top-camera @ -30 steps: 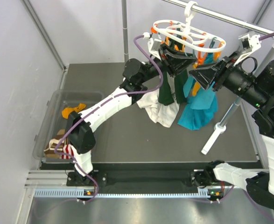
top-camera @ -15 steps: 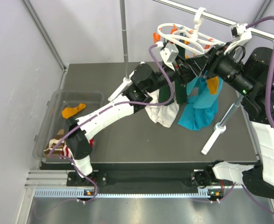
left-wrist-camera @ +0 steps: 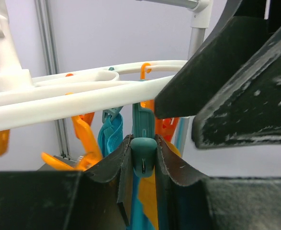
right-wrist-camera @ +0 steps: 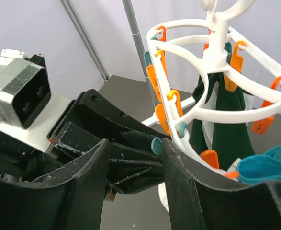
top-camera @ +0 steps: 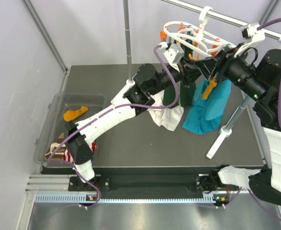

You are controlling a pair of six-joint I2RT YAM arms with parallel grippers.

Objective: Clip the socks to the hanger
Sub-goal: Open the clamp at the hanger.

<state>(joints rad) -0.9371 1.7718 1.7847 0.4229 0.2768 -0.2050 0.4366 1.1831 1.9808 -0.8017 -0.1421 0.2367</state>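
Note:
The white hanger [top-camera: 194, 34] hangs from the grey rail, with orange and teal clips. My left gripper [top-camera: 196, 72] reaches up under its ring and is shut on a teal clip [left-wrist-camera: 143, 153]. A mustard-orange sock [top-camera: 208, 89] hangs just below that clip and shows behind it [left-wrist-camera: 151, 194]; what holds it is hidden. My right gripper [top-camera: 213, 68] is open, its jaws wide apart [right-wrist-camera: 135, 153] facing the left fingers and the clip tip [right-wrist-camera: 156, 145]. More socks lie in the bin: mustard [top-camera: 75, 114], brown-and-cream [top-camera: 58, 143], red-and-white [top-camera: 71, 155].
Dark green socks [top-camera: 171, 93], a white cloth [top-camera: 165, 115] and teal socks [top-camera: 207, 112] hang from the hanger. The clear bin [top-camera: 49, 120] sits at the table's left. A grey rail [top-camera: 229, 19], an upright pole [top-camera: 127, 33] and a slanted pole with a white foot [top-camera: 220, 138] stand close by.
Both grippers have stayed at the hanger, which swung right. The mustard sock stayed in view under the right gripper and shifted left toward the teal clip.

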